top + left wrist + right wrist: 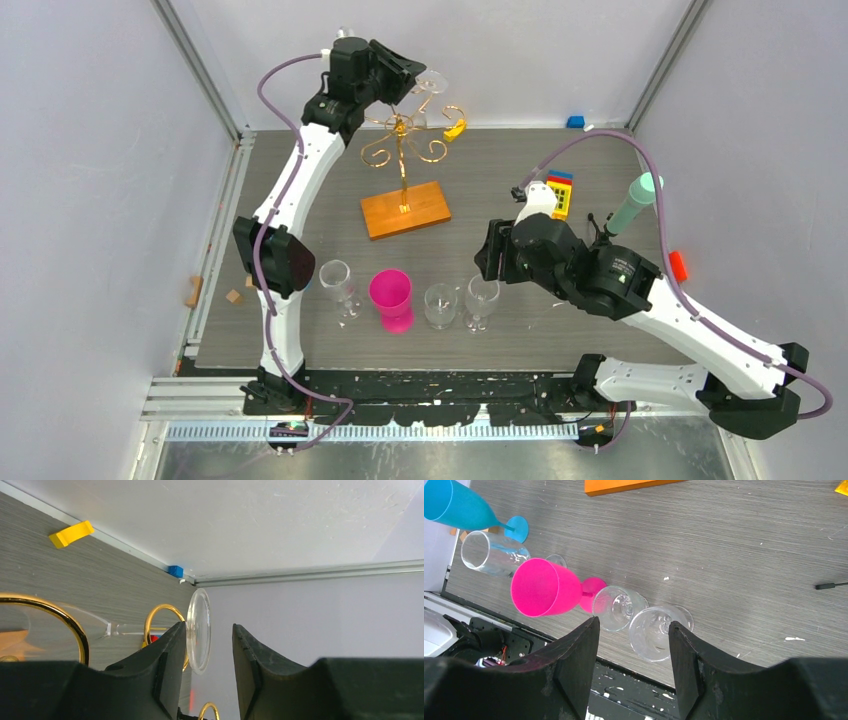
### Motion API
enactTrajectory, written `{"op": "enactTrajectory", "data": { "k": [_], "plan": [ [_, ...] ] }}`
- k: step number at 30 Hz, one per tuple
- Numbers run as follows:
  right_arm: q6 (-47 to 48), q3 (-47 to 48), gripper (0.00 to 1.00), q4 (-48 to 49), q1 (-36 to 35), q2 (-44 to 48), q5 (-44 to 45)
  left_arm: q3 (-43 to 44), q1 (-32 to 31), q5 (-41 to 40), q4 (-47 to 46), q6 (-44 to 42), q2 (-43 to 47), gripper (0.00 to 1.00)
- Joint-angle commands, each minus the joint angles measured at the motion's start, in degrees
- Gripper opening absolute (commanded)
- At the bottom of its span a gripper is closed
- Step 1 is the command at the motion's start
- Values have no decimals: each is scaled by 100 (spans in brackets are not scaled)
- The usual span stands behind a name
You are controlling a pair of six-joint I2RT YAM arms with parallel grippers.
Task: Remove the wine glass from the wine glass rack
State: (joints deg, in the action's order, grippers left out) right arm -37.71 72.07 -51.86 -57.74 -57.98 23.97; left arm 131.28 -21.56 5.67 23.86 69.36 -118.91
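At the top of the wine glass rack (425, 212), the left fingers (162, 667) stand parted around the foot of the hanging wine glass (198, 630), not gripping. A pinch on that thin disc might slip, or snag the wire. The right fingers (576, 660) hang released, empty.

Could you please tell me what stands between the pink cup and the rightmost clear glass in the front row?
One upright clear glass, shown in the top external view.
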Motion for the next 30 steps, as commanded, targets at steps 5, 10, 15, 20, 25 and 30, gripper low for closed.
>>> {"op": "enactTrajectory", "data": {
  "k": [5,10,15,20,25,30],
  "plan": [
    [-105,-91,58,212,16,202,198,35,29,165,-317,310,-105,40],
    [-89,-114,58,211,17,225,237,193,29,215,-226,336,-233,38],
    [-62,-123,58,216,17,235,269,260,29,332,-339,491,-361,30],
    [-61,-130,58,213,23,258,295,293,29,425,-405,543,-398,14],
    [-74,-117,58,213,17,260,301,142,60,447,-628,519,-276,0],
    [-78,-115,58,211,12,256,285,-40,106,540,-1101,506,-69,0]
  ]
}}
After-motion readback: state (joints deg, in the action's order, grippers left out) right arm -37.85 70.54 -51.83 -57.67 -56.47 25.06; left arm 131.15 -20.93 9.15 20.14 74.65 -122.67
